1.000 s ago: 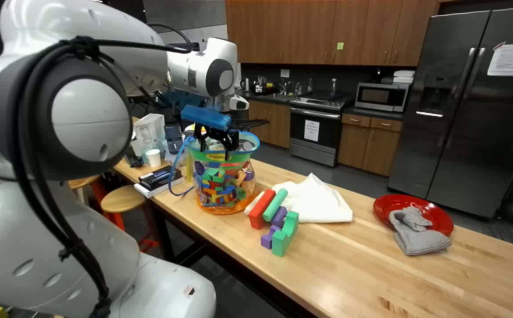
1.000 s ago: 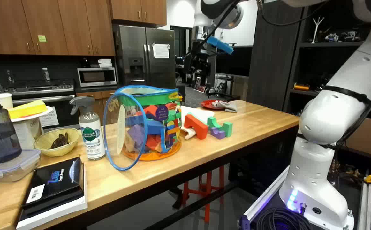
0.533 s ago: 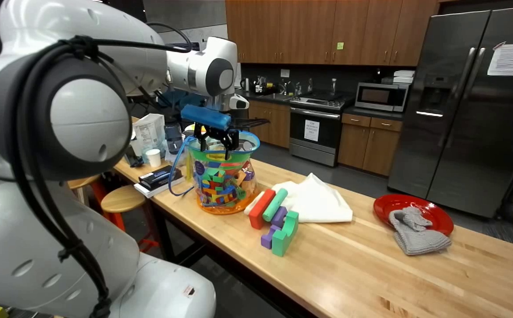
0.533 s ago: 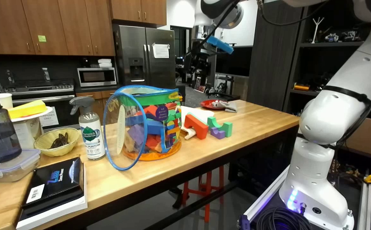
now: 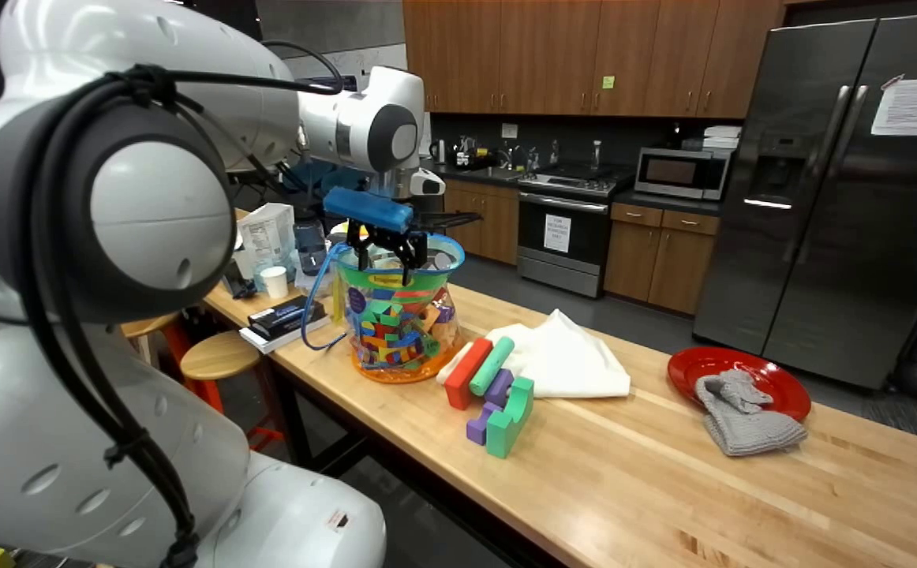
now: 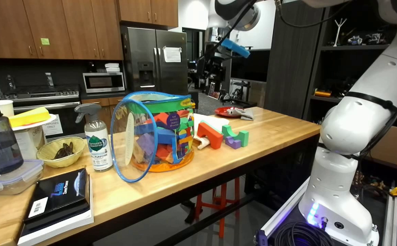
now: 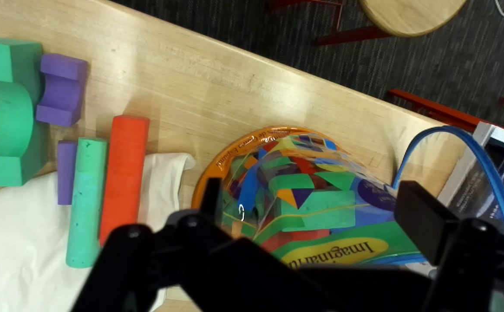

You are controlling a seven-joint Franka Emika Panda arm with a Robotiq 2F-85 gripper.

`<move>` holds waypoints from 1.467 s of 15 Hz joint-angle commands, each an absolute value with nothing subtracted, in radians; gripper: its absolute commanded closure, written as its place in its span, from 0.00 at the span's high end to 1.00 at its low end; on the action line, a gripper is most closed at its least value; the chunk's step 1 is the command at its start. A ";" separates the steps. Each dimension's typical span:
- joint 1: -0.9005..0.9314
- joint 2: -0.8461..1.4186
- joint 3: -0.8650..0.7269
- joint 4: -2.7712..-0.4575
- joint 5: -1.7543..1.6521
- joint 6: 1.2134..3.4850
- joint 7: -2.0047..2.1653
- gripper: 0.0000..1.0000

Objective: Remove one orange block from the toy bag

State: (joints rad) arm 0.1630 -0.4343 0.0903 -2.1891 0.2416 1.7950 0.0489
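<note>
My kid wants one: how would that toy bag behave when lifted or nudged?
The toy bag would probably flex, since its clear wall looks creased. Its many blocks might shift and add weight. Its broad orange base should discourage tipping.

Spray bottle (image 6: 98,147): "Seventh Generation", "All Purpose". Toy bag (image 7: 308,203): "Imaginar…"; base (image 7: 244,143): "de Goma". Oven paper (image 6: 54,125): "Purposes only".

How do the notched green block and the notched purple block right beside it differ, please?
The green block is larger than the purple block. The green block's notch is wider than the purple block's. Both stand on the table outside the toy bag, notches upward.
</note>
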 commanded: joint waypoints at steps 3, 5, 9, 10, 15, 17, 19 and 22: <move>0.150 -0.434 0.100 -2.187 0.246 1.792 0.045 1.00; 0.150 -0.434 0.100 -2.187 0.246 1.792 0.045 1.00; 0.150 -0.434 0.100 -2.187 0.246 1.792 0.045 1.00; 0.150 -0.434 0.100 -2.187 0.246 1.792 0.045 1.00; 0.121 -0.408 0.092 -2.092 0.146 1.753 0.026 1.00; 0.104 -0.374 0.091 -2.003 0.079 1.761 0.015 1.00; 0.094 -0.326 0.094 -1.905 0.031 1.775 0.001 1.00; 0.101 -0.231 0.104 -1.759 -0.005 1.796 -0.031 1.00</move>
State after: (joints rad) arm 0.1017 -0.3472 0.0896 -1.9198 0.0315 1.7984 0.0038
